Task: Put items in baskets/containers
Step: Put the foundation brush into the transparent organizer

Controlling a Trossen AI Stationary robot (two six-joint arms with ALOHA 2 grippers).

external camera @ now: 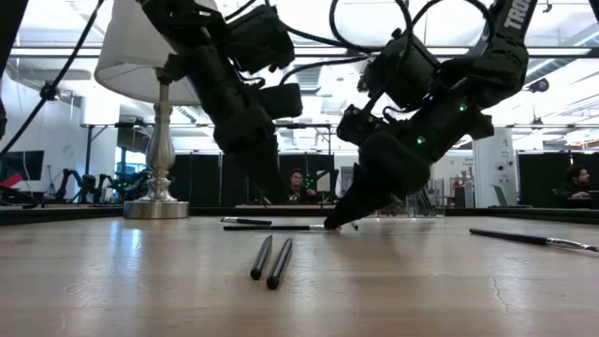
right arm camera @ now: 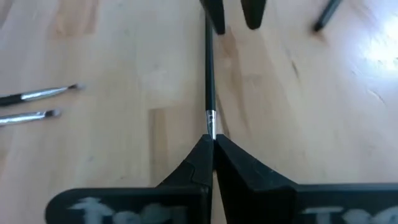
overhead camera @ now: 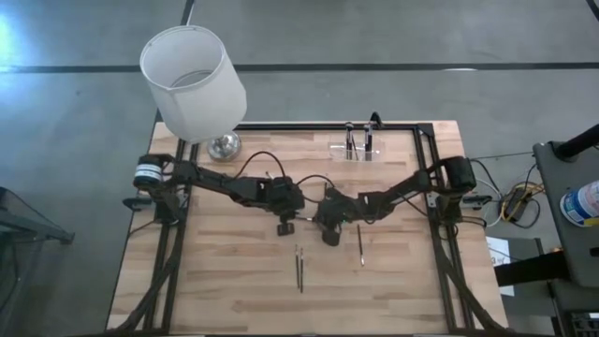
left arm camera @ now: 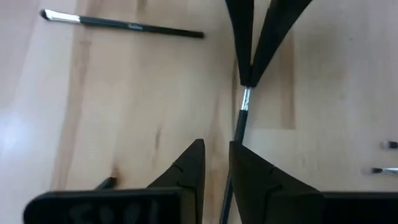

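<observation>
A thin dark brush lies on the wooden table between my two grippers. My right gripper, also in the left wrist view, is shut on its silver-banded end. My left gripper hovers over the handle's other end with its fingers a little apart, and I see no touch. Two more brushes lie side by side nearer the front edge, and one lies to their right. The clear holder stands at the far edge with brushes upright in it. My right gripper pinches the brush at its silver band between the free ends of its two fingers. The fingers slant down from the table's right side, in line with the brush. The brush lies flat on the table, its handle running away toward my left gripper.
A big white lamp with a metal foot stands at the far left corner. A black frame runs round the table's edges. People sit in the room beyond the far edge.
</observation>
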